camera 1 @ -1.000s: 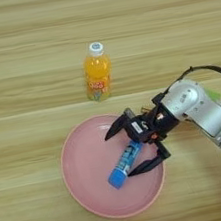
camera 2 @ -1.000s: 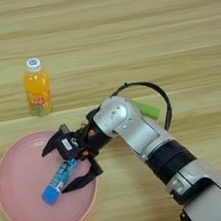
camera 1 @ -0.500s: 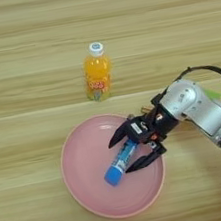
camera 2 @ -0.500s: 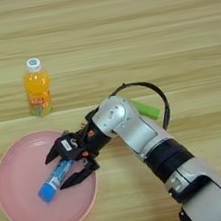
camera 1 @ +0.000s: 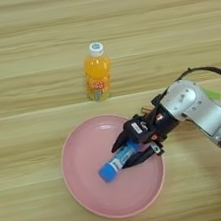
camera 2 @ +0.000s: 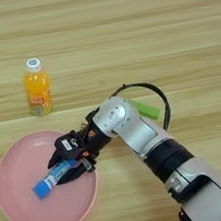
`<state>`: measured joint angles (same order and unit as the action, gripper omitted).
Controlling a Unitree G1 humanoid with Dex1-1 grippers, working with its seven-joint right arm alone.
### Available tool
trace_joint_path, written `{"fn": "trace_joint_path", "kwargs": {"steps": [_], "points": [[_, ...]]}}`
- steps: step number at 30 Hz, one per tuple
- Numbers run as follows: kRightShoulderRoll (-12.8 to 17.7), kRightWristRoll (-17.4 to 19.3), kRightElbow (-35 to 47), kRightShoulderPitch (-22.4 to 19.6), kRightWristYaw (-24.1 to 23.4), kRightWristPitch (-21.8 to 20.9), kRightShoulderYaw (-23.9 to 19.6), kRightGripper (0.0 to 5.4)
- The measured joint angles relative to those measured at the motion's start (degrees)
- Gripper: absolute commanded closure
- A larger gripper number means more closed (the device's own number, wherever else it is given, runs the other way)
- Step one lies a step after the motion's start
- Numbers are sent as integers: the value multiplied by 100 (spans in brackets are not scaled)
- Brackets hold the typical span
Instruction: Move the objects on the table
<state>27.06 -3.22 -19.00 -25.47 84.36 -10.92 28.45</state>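
Observation:
A blue glue-stick tube (camera 1: 115, 164) lies slanted in a pink plate (camera 1: 85, 144), blue cap toward the lower left. My right gripper (camera 1: 128, 152) reaches in from the right, its two black fingers shut on the tube's upper end; it shows again in the right eye view (camera 2: 62, 168). I cannot tell whether the tube rests on the plate or is just off it. An orange-drink bottle (camera 1: 97, 74) with a white cap stands upright on the wooden table (camera 1: 21, 45), beyond the plate and apart from the gripper.
The silver forearm (camera 2: 136, 133) crosses the table from the lower right, with a black cable looping over it and a small green part (camera 2: 144, 109) on its far side. The plate's right rim lies under the wrist.
The fingers were spread wide around the tube and have come together on it. The tube has shifted slightly left in the plate. The bottle has not moved.

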Motion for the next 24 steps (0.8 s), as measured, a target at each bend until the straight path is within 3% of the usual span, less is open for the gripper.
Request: {"fn": "trace_joint_path", "kwargs": {"steps": [4, 15, 21, 24], "points": [[0, 12, 1, 0, 3, 0, 0, 401], [-164, 129, -82, 4, -158, 61, -171, 401], [-227, 911, 336, -16, -305, 301, -982, 401], [-212, 1099, 506, -42, -427, 312, -1289, 401]]}}
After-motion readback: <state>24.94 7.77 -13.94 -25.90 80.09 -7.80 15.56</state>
